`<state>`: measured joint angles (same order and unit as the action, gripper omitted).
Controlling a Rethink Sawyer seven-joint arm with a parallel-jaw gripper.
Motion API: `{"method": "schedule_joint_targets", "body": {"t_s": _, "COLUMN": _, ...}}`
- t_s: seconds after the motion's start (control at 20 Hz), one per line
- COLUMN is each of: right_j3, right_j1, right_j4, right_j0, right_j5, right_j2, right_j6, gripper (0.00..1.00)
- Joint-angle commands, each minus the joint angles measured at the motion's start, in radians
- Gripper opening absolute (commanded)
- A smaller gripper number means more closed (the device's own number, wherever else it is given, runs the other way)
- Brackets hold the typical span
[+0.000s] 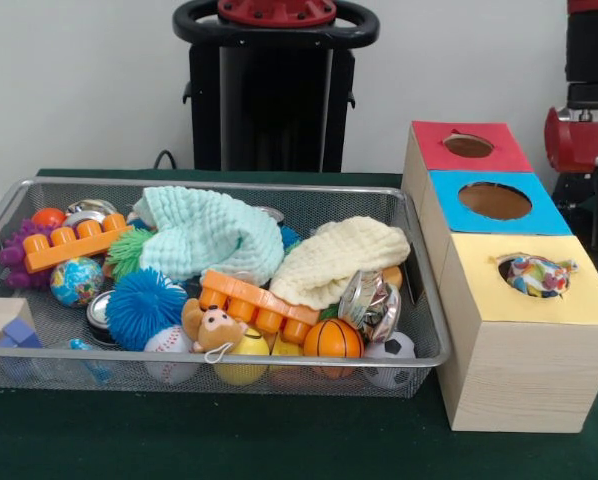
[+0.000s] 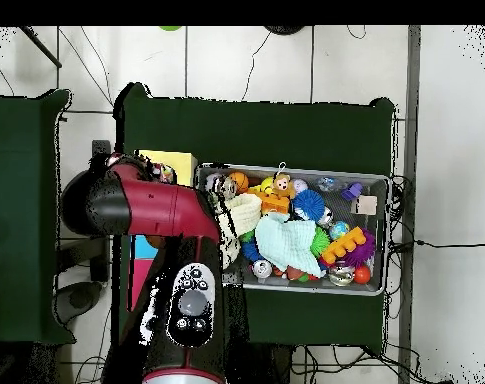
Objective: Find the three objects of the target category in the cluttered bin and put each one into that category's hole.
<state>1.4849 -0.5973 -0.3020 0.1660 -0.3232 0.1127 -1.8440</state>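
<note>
The wire-mesh bin [image 1: 229, 184] fills the left and middle of the green table, packed with toys; it also shows in the overhead view [image 2: 386, 235]. One printed cloth [image 1: 536, 275] sits in the yellow-surround hole [image 1: 506, 264] of the pale wooden box [image 1: 509, 370] and pokes out of it. A crumpled pale bundle with coloured patches [image 1: 369, 302] lies at the bin's right end; I cannot tell if it is another such cloth. In the overhead view the red arm reaches over the boxes, with the gripper [image 2: 227, 232] at its black end to the left of the bin. Whether it holds anything is hidden.
A large mint knitted cloth [image 1: 214, 235] and a cream knitted cloth [image 1: 339, 258] cover the bin's middle. An orange brick [image 1: 259, 300], a blue spiky ball [image 1: 144, 305] and a small basketball [image 1: 332, 338] lie in front. The blue-surround hole [image 1: 495, 200] and the red-surround hole [image 1: 468, 145] lie behind the yellow one.
</note>
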Motion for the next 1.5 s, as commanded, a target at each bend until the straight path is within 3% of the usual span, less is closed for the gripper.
{"method": "schedule_joint_targets", "body": {"t_s": 0.05, "right_j3": 0.028, "right_j1": 0.018, "right_j4": -0.036, "right_j0": -0.057, "right_j5": -0.090, "right_j2": -0.081, "right_j6": -0.163, "gripper": 0.00}}
{"method": "schedule_joint_targets", "body": {"t_s": 0.3, "right_j3": -0.026, "right_j1": 0.089, "right_j4": 0.000, "right_j0": -0.067, "right_j5": -0.027, "right_j2": -0.056, "right_j6": -0.136, "gripper": 0.00}}
{"method": "schedule_joint_targets", "body": {"t_s": 0.45, "right_j3": -0.018, "right_j1": 0.111, "right_j4": 0.019, "right_j0": -0.074, "right_j5": 0.024, "right_j2": -0.048, "right_j6": -0.132, "gripper": 0.00}}
{"method": "schedule_joint_targets", "body": {"t_s": 1.2, "right_j3": 0.048, "right_j1": 0.131, "right_j4": 0.029, "right_j0": -0.081, "right_j5": 0.083, "right_j2": -0.058, "right_j6": -0.149, "gripper": 0.00}}
{"method": "schedule_joint_targets", "body": {"t_s": 1.5, "right_j3": 0.061, "right_j1": 0.139, "right_j4": 0.010, "right_j0": -0.073, "right_j5": 0.037, "right_j2": -0.062, "right_j6": -0.160, "gripper": 0.00}}
